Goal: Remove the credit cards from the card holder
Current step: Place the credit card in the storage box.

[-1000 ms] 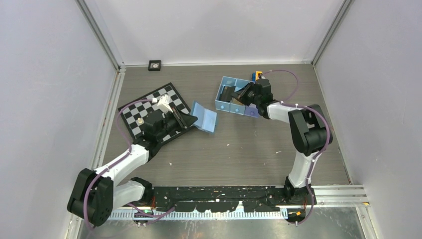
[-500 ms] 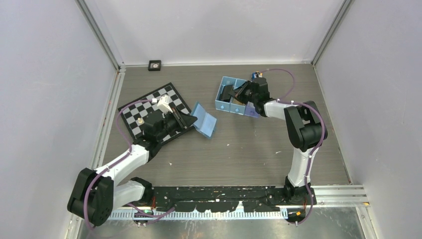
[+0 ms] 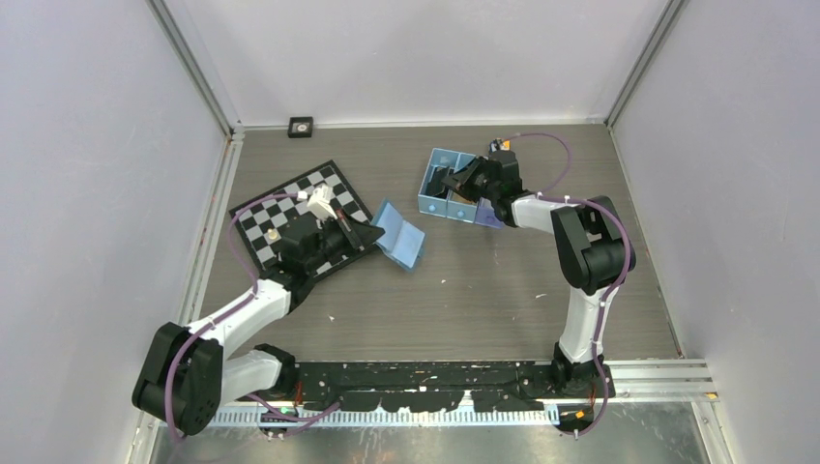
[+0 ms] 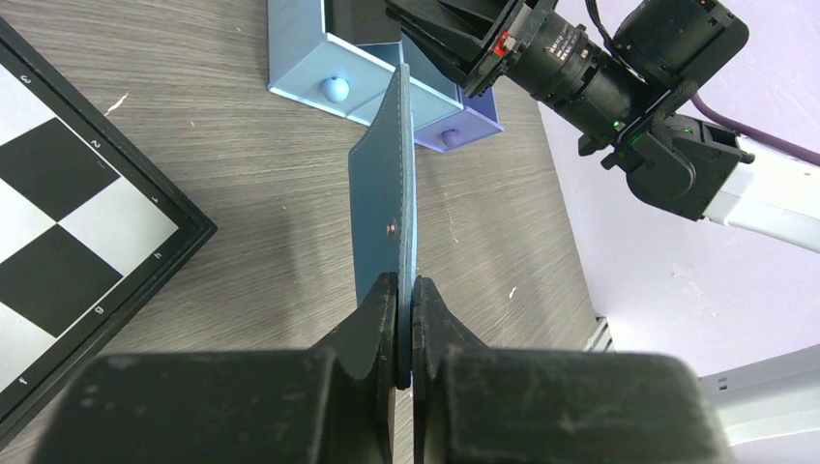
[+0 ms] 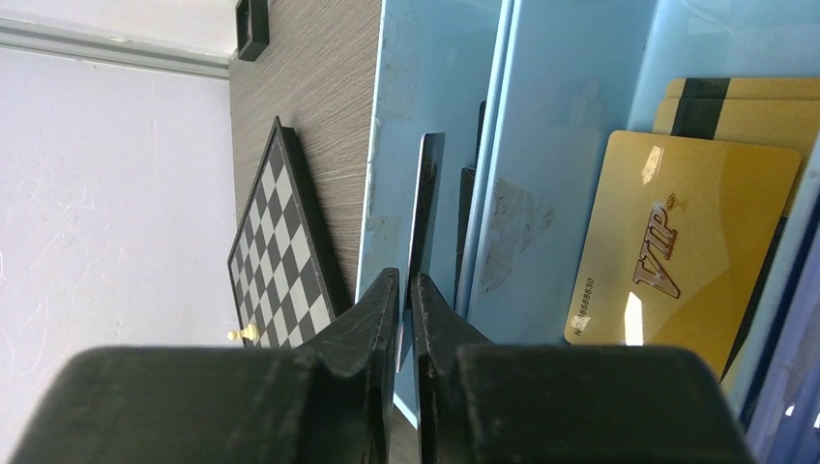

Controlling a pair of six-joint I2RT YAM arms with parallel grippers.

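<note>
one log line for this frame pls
left gripper: shut on card holder | right gripper: around dark card, inside tray | gold cards: in tray

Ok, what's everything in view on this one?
card holder: one, light blue, beside the chessboard, in the left hand
tray: one, blue, far middle of the table
gold cards: at least two, lying in one tray compartment
dark cards: at least two, edge-on, in the neighbouring compartment
chessboard: one, black and white, left side
pawn: one, pale, on the chessboard's edge
square object: one, black, by the far wall
left hand: shut on the card holder
right hand: in the tray, fingers either side of a dark card, grip unclear
</note>
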